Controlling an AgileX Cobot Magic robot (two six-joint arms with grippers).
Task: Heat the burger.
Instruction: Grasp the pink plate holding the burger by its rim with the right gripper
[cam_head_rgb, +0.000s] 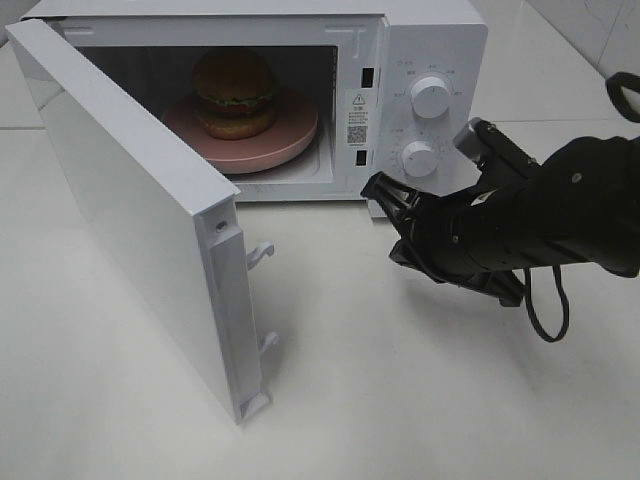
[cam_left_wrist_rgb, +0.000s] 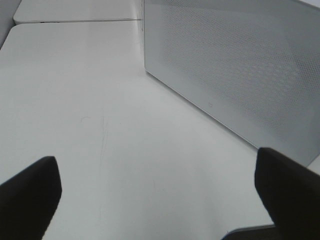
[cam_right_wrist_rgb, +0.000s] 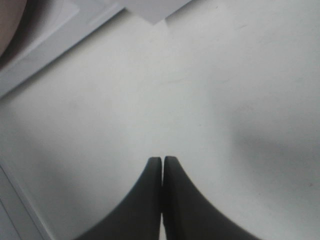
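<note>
Nearest, the open microwave door (cam_head_rgb: 140, 230) juts toward the bench's (cam_head_rgb: 400, 400) front edge, with the left gripper (cam_left_wrist_rgb: 157, 189) spread wide beside its outer face. The right gripper (cam_head_rgb: 378, 190), pressed together and empty, hovers mid-bench. The burger (cam_head_rgb: 235, 95) sits beyond it to the left, inside the microwave (cam_head_rgb: 440, 40).

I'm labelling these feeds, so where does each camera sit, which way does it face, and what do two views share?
Exterior high: mounted high in front, looking down at the open microwave, burger on plate inside; shut right gripper shows.
Left wrist: on the left arm, facing table and door; open left gripper shows.
Right wrist: on the right arm, facing down at the table; right gripper shows.
Shared: exterior high and left wrist both show the door.
</note>
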